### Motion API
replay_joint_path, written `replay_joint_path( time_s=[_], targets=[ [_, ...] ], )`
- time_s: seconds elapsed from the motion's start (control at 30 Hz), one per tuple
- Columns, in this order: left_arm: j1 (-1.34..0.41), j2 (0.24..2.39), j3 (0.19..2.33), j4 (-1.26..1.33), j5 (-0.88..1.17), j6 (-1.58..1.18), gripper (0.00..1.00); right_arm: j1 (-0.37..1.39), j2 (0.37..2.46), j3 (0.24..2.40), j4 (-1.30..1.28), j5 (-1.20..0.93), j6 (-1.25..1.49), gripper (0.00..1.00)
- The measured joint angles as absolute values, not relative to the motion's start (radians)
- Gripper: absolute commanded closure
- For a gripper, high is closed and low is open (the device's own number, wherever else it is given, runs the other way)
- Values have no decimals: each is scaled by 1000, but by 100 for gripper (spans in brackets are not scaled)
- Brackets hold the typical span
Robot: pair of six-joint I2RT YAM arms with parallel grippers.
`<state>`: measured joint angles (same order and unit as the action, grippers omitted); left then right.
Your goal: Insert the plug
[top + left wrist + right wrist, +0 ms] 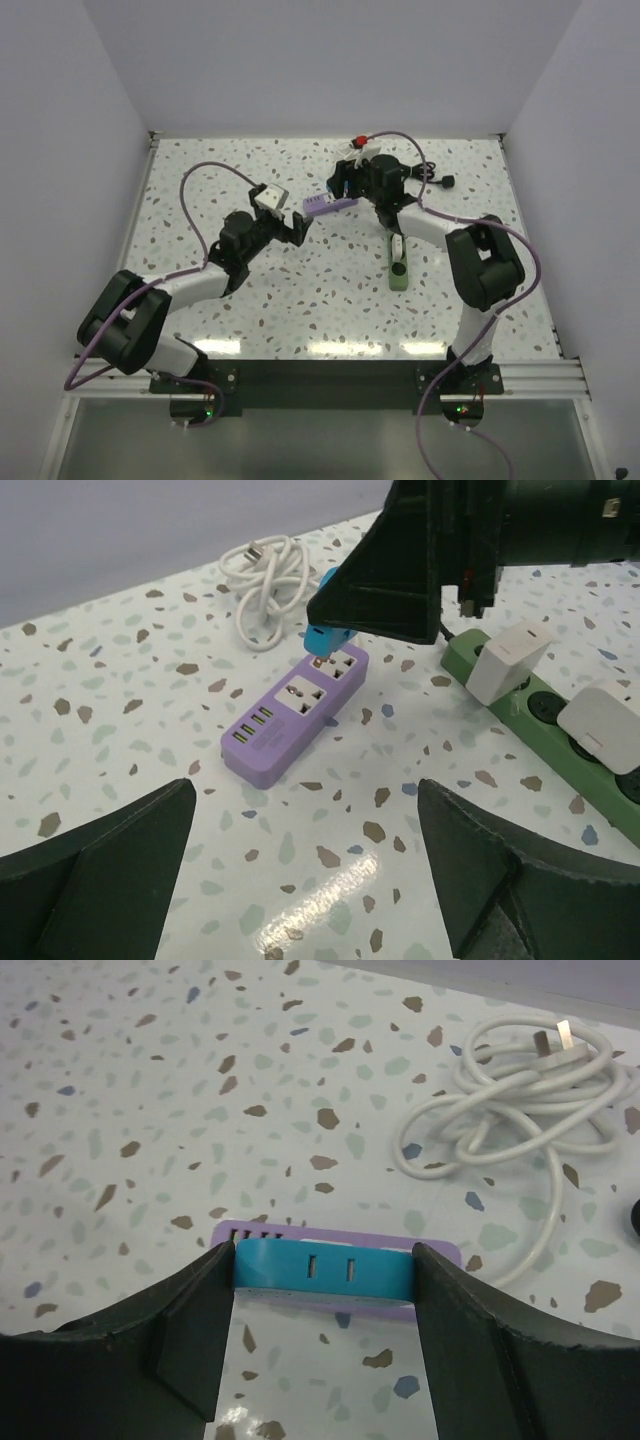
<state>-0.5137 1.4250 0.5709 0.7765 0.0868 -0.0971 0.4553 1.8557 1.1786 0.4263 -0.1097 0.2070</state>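
A purple power strip (pixel 330 205) lies flat on the speckled table, its sockets and USB ports facing up in the left wrist view (pixel 295 712). My right gripper (pixel 345 185) is shut on a blue plug (pixel 322 1265), which it holds by its two ends right over the strip (pixel 440 1252). In the left wrist view the plug (pixel 328 638) only overlaps the far socket; it is in the air above the strip, its pins not in. My left gripper (pixel 305 790) stands open just short of the strip's near end, with nothing between its fingers.
A green power strip (pixel 540 710) with two white adapters (pixel 508 660) plugged in lies to the right of the purple one. A coiled white cable (pixel 520 1100) rests behind the strips. A small red connector (pixel 359 140) sits on my right gripper's camera cable.
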Motion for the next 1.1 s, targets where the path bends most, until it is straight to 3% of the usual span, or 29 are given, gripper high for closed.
replay_joint_path(
  time_s=[0.47, 1.1],
  targets=[
    [-480, 1431, 571, 708, 187, -173, 0, 455, 1986, 1290, 351, 62, -13, 100],
    [-448, 1388, 571, 654, 292, -244, 0, 455, 2004, 1284, 347, 84, -76, 100]
  ],
)
